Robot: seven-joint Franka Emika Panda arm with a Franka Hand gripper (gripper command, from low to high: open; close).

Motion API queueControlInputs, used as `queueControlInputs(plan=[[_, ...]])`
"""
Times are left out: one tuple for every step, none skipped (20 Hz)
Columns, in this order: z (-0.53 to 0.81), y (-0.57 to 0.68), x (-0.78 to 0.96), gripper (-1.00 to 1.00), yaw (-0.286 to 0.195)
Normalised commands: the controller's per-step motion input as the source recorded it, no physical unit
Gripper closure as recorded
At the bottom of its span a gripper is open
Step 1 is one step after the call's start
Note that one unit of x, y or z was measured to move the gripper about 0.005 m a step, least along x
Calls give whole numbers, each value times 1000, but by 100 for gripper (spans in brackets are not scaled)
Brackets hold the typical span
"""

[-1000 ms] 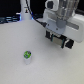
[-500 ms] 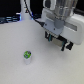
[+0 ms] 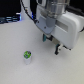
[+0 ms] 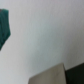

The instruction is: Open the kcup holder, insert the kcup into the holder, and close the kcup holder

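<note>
- Standing upright on the white table (image 3: 15, 60), nearest the exterior camera: the kcup (image 3: 28, 56), a small white pod with a green-and-blue top, alone toward the exterior view's left of centre.
- Casting a soft shadow just beside its base, on the bare tabletop.
- Hovering farther back and to the exterior view's right of the pod, well apart from it: the gripper (image 3: 51, 43), fingers pointed down toward the table.
- Showing one green-tinted finger (image 3: 45, 38) and one dark finger (image 3: 58, 49) with a visible gap between them; apparently spread apart and holding nothing, though blur leaves the exact spread unclear.
- Rising behind the fingers: the white and grey gripper body (image 3: 59, 24), filling the upper right of the exterior view.
- Running down to the body's left side: a dark cable (image 3: 29, 11).
- Lying at the far edge on the exterior view's left: a dark strip with blue markings (image 3: 9, 20), too blurred to identify.
- Offering little from the wrist view: pale tabletop, a blurred teal shape (image 4: 5, 27) at one edge, a dull tan patch (image 4: 50, 76) and a dark corner (image 4: 77, 70) at another, none identifiable.
</note>
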Motion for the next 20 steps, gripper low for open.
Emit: queueControlInputs(plan=[[113, -502, 17, -100, -270], [57, -465, -6, -100, -285], [25, -438, -33, -100, -295], [16, -425, -74, -100, -299], [-1, -389, -89, -100, -308], [0, -374, -108, -100, -314], [2, -382, -89, -100, -315], [3, -380, -96, -100, -316], [2, -386, -87, -100, -315], [2, -396, -60, -100, -314], [-7, -393, -79, -100, -313], [0, -382, -84, -100, -315], [0, -384, -57, -100, -315], [-35, -400, -57, -100, -313], [-45, -403, -64, -100, -311], [-93, -407, -117, -100, -310], [-134, -402, -174, -100, -310], [-165, -394, -215, -100, -310], [-196, -393, -234, -100, -310], [-223, -393, -244, -100, -311]])
